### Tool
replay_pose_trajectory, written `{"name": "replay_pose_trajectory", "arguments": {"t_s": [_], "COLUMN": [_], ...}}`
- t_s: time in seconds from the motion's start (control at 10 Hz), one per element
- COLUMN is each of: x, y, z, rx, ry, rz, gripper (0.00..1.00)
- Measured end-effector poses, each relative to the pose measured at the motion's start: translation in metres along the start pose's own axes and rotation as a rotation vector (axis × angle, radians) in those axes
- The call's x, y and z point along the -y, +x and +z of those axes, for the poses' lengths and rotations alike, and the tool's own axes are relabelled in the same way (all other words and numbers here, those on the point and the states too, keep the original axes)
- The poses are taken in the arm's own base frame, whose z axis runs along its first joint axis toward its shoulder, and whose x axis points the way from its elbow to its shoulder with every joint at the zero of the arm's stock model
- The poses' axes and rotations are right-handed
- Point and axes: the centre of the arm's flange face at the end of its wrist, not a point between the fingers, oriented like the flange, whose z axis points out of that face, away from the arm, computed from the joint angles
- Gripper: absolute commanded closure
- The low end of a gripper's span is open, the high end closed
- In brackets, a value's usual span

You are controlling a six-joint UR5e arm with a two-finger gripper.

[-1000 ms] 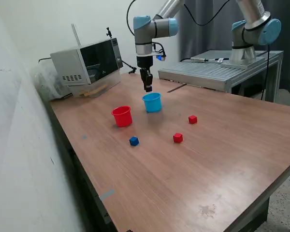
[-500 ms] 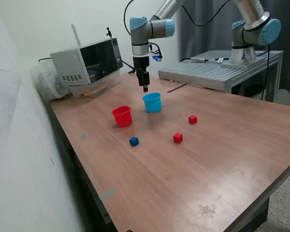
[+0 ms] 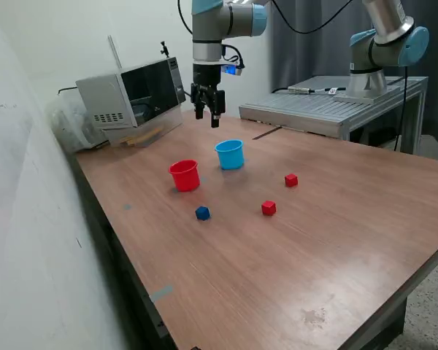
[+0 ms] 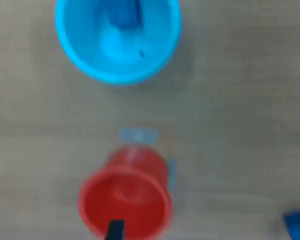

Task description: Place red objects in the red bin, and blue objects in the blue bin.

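Blue cup (image 3: 230,154) already holds one dark blue cube (image 4: 124,13). High above the surface (image 3: 336,240), the tool (image 3: 207,114) hangs released and empty. It should next descend squarely over the remaining blue cube (image 3: 202,213), near the red cup (image 3: 184,176), avoiding both rims.

We see a brown wood-grain table (image 3: 292,248) filling most of the scene. Behind it, a pale plain wall (image 3: 66,36); a second pale wall (image 3: 29,219) runs along the table edge on the exterior view's left. A grey microwave-like box (image 3: 131,91) sits at the far edge. A grey metal bench (image 3: 328,109) stands beyond, before a dark curtain (image 3: 314,44). Speckled floor (image 3: 431,313) shows at the corner. Light even
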Motion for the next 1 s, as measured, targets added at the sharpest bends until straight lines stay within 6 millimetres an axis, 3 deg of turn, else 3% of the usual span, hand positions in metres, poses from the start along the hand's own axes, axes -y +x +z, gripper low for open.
{"name": "replay_pose_trajectory", "arguments": {"t_s": [0.2, 0.4, 0.7, 1.0], "x": [-0.027, -0.057, -0.092, -0.104], "y": [0.023, 0.036, 0.058, 0.084], "z": [-0.028, -0.03, 0.017, 0.079], "rx": [-0.012, -0.047, -0.089, -0.111], "ry": [-0.044, -0.068, -0.062, -0.025], "rz": [-0.082, -0.151, -0.233, -0.297], "gripper": [0.0, 0.0, 0.0, 0.0]}}
